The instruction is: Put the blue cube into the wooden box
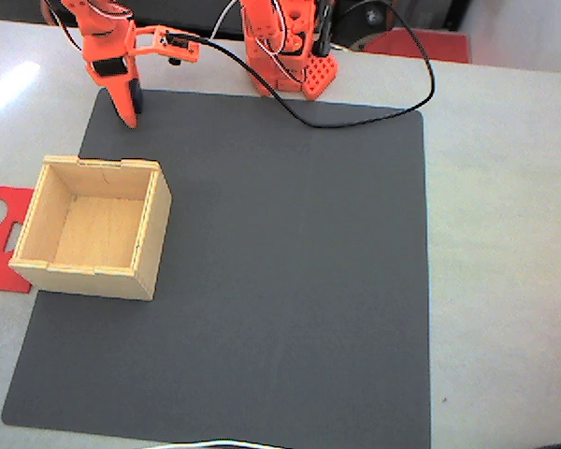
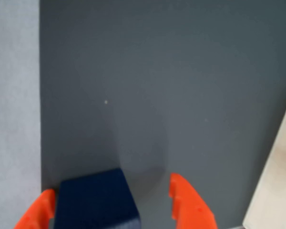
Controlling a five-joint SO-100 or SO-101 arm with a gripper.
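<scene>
- The blue cube [image 2: 96,200] sat between the pincer's two orange fingers in the wrist view, hard against the left finger [image 2: 38,212], with a clear strip of mat between it and the right finger [image 2: 190,205].
- The pincer [image 2: 112,205] stood open, its jaws wider than the cube and not closed on it.
- In the fixed view the pincer [image 1: 131,114] pointed down at the far left corner of the dark grey mat [image 1: 290,281]; the cube itself could just be made out there, dark beside the orange fingertip.
- Beyond the fingertips in the wrist view lay bare grey mat [image 2: 157,86], with the pale tabletop [image 2: 14,95] running along its left edge.
- A pale tan edge [image 2: 276,181] showed to the right of the pincer in the wrist view; whether it belonged to the box could not be told there.
- The wooden box [image 1: 95,227] rested on the mat, near the pincer but apart from it, on the side toward the camera in the fixed view, open-topped and with nothing in it.
- A flat red cutout piece [image 1: 2,234] lay on the table [image 1: 505,234] just beside the box, on its left in the fixed view.
- The arm's orange base [image 1: 285,51] stood off the mat's far edge, to the pincer's right in the fixed view, with a black cable [image 1: 393,94] looping across the mat's far edge.
</scene>
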